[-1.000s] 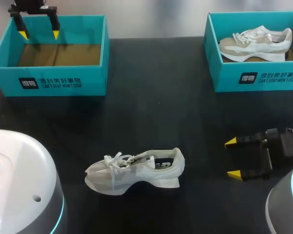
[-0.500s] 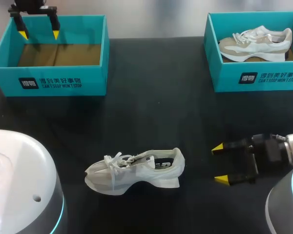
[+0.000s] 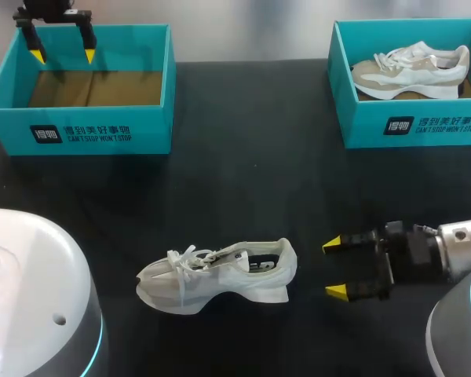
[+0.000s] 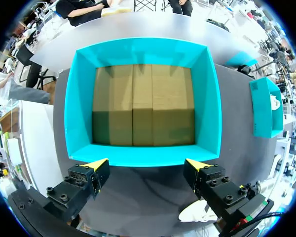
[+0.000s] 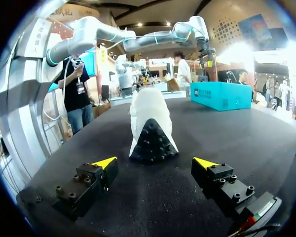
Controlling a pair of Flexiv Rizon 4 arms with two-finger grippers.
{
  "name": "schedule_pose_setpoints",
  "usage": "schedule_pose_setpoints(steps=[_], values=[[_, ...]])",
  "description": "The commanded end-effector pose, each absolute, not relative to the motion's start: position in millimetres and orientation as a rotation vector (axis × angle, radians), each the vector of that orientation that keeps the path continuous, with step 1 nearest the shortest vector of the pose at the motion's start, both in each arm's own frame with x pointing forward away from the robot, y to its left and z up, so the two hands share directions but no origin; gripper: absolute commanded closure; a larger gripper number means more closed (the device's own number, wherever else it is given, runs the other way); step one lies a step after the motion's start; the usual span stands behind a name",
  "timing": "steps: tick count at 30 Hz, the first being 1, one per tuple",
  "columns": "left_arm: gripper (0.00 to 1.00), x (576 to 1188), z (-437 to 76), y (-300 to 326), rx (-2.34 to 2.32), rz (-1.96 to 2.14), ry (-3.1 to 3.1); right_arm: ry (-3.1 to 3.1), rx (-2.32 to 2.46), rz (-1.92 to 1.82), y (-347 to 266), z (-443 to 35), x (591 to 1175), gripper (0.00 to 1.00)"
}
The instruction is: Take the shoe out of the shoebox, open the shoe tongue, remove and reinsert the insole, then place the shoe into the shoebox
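A white shoe [image 3: 218, 275] stands on its sole on the black table, toe pointing left, heel toward my right gripper [image 3: 334, 268]. That gripper is open, level with the heel and a short gap to its right. In the right wrist view the shoe's heel [image 5: 150, 133] with its black studded patch is straight ahead of the open right gripper [image 5: 154, 162], not touching. My left gripper [image 3: 62, 54] hangs open above the empty teal shoebox [image 3: 82, 118] at back left. The left wrist view looks down into that shoebox [image 4: 143, 106] past the open left gripper [image 4: 146, 163].
A second teal shoebox [image 3: 412, 126] at back right holds a beige and white shoe [image 3: 412, 69]. White rounded arm bases [image 3: 31, 306] fill the near left and near right corners.
My right gripper has slid left across the table toward the shoe's heel, staying open. The left arm and the shoe have not moved.
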State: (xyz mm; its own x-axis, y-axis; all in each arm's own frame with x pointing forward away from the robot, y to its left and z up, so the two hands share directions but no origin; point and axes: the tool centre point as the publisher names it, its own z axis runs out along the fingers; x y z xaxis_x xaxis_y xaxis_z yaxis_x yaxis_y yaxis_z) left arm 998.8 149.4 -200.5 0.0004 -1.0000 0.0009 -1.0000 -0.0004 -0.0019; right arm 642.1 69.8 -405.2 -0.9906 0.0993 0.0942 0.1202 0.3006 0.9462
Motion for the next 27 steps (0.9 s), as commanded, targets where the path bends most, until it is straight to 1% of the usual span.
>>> schedule_pose_setpoints(steps=[1, 16, 27], values=[[0.0, 999, -200, 150, -2.221, -0.002, 2.221, -2.513, -0.232, -1.834, 84, -412, 645, 0.0], [0.0, 999, -200, 150, -2.221, -0.002, 2.221, -2.473, -0.202, -1.872, 122, -411, 644, 0.0], [0.0, 999, -200, 150, -2.221, -0.002, 2.221, -2.459, -0.198, -1.893, 135, -404, 643, 0.0]])
